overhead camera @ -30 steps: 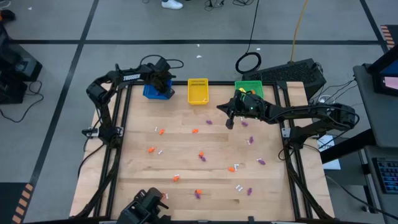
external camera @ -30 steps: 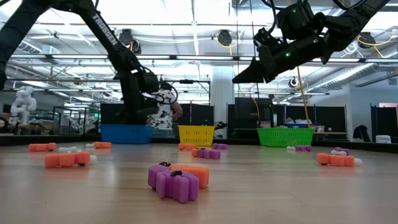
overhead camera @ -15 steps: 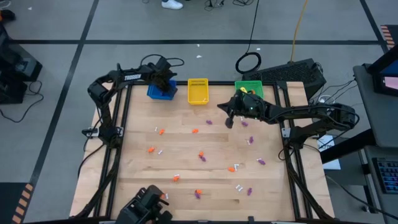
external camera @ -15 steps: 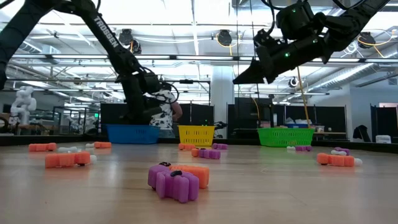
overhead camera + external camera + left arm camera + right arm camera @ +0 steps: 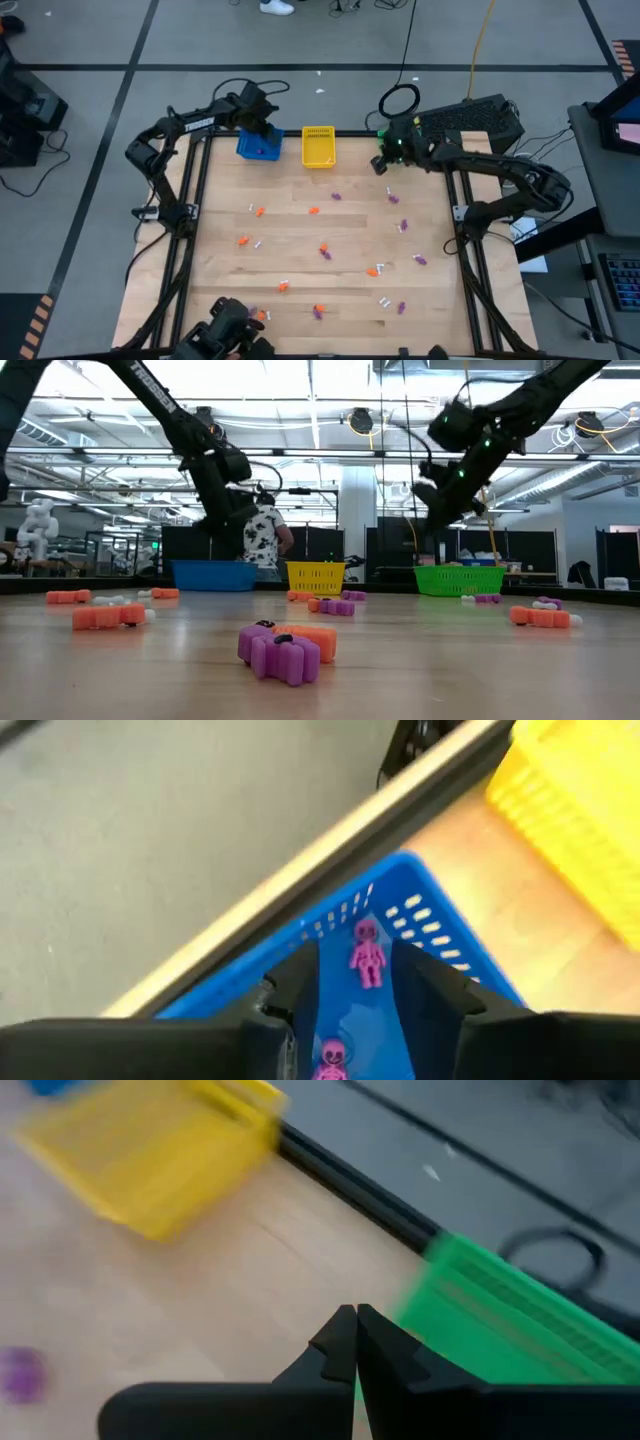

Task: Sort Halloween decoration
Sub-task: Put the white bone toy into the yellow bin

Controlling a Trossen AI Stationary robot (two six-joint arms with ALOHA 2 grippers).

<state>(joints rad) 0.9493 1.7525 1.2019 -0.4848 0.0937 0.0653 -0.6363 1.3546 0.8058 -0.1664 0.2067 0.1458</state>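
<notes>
Halloween decoration pieces — tiny orange, purple and white plastic trinkets — lie scattered across the pale wooden table, with three small plastic baskets lined along its far edge. Starting at the left, the left gripper hangs over the blue plastic basket, its fingers parted with nothing between them. In its wrist view a small purple skeleton figure shows in the gap between the fingers with another purple one close by, both over the basket's blue floor. So, to my eye, this is a drop-off. To do it well, the arm should lift straight up with the fingers apart and clear the basket's rim, so it neither nudges the light basket nor drags a piece back out.

Next along stands the yellow plastic basket, and I can't make out anything inside it. Farthest right, the right gripper is by the green plastic basket, fingers pressed together — whether something tiny is pinched there I cannot tell. If so, it should be well over the green basket before letting go.
</notes>
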